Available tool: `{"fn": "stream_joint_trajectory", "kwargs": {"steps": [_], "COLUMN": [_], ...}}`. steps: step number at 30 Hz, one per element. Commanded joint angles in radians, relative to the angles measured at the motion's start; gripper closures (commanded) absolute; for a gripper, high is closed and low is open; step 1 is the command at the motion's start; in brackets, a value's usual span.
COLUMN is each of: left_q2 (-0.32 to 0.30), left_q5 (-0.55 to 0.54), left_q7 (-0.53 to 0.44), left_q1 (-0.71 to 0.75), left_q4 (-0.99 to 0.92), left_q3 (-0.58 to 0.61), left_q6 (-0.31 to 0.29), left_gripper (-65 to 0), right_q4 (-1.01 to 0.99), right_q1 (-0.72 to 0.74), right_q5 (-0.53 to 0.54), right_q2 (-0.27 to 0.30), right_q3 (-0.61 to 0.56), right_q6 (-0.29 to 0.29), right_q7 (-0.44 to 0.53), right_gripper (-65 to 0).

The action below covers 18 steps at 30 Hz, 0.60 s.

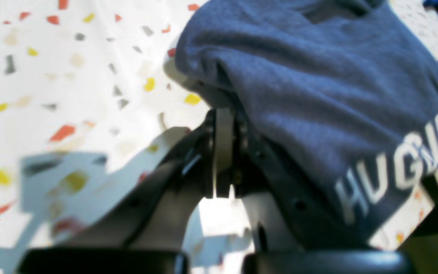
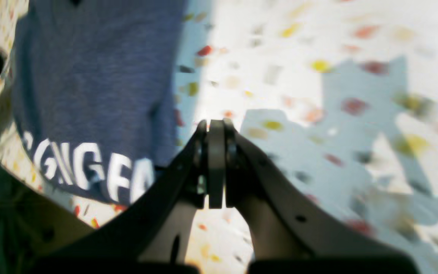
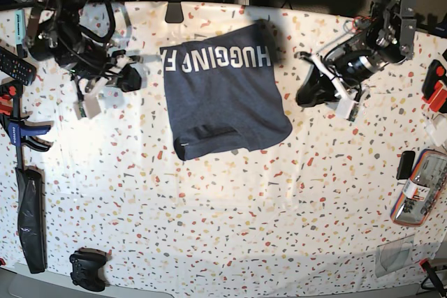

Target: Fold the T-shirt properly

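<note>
The navy T-shirt lies folded into a rough rectangle at the far middle of the table. Its white lettering faces up along the far edge. My left gripper is shut and empty, just off the shirt's right edge. In the left wrist view the gripper is closed, with the shirt bunched beside and beyond it. My right gripper is shut and empty, a little left of the shirt. In the right wrist view the gripper is closed over bare cloth, with the shirt to its left.
A speckled white tablecloth covers the table. At the left edge are a remote, a blue clamp, a long black sheath and a game controller. At the right are a red tool, a dark phone and a tray.
</note>
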Motion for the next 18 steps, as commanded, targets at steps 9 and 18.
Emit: {"fn": "stream_joint_trajectory", "kwargs": {"steps": [9, 18], "left_q2": [0.012, 0.058], "left_q5": [-0.130, -0.117], "left_q7": [0.082, 0.082], "left_q1": [0.281, 0.560], "left_q4": [0.229, 0.277], "left_q3": [-0.290, -0.474], "left_q6": [0.027, -0.024], "left_gripper": [0.0, 0.0], "right_q4": [0.138, 0.177], "right_q1": [-0.214, -0.452], "right_q5": [0.160, 0.206], "right_q2": [-0.002, -0.172], "right_q3": [0.243, 0.437], "right_q6": [0.012, 0.012], "right_q7": [-0.031, -0.031], "right_gripper": [0.0, 0.0]}}
